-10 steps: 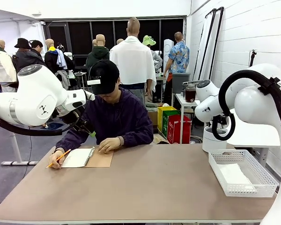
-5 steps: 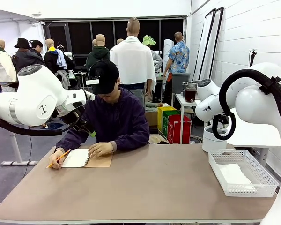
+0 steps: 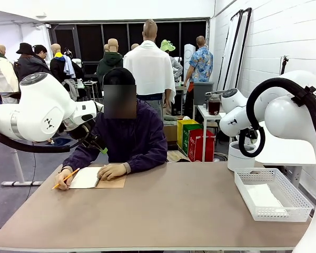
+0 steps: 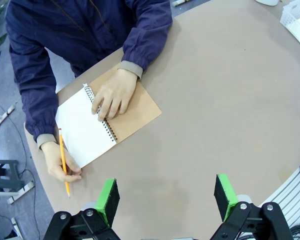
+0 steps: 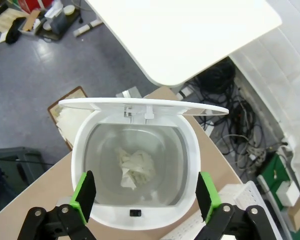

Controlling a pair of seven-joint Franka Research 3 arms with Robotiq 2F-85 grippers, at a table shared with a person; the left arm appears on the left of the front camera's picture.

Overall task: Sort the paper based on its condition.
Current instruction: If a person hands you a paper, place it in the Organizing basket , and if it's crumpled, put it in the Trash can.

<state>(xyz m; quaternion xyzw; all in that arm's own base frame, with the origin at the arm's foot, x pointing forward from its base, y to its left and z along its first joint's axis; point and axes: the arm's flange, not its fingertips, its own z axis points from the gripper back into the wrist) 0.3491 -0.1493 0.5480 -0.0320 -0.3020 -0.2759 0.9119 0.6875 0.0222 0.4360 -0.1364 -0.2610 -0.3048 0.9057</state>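
Paper lies flat in the white mesh basket (image 3: 292, 211) at the right end of the brown counter (image 3: 163, 211) in the front view, a white sheet (image 3: 263, 196) resting on the basket floor. At the far left of the counter a person in a dark purple jacket sits with an open spiral notebook (image 3: 89, 178); one hand (image 3: 111, 171) rests on the notebook, the other hand (image 3: 63, 178) holds a yellow pencil (image 3: 66, 178) just beside the page. The left arm (image 3: 37, 108) hangs above that corner, and the right arm (image 3: 284, 113) stands raised over the counter's right side, beside a white bin (image 3: 239, 157) behind the basket.

In the left wrist view, the left claw (image 4: 165, 197) is spread wide with nothing between its green pads, well above the bare counter. Beyond it the notebook's white page lies on its brown cover, the person's hand pressing on the spiral, the pencil hand at the page's edge.

In the right wrist view, the right claw (image 5: 146, 195) is wide apart and empty, straight over the open white bin. A crumpled ball of paper (image 5: 134, 169) lies at the bin's bottom, with the lid (image 5: 142, 106) flipped up behind.
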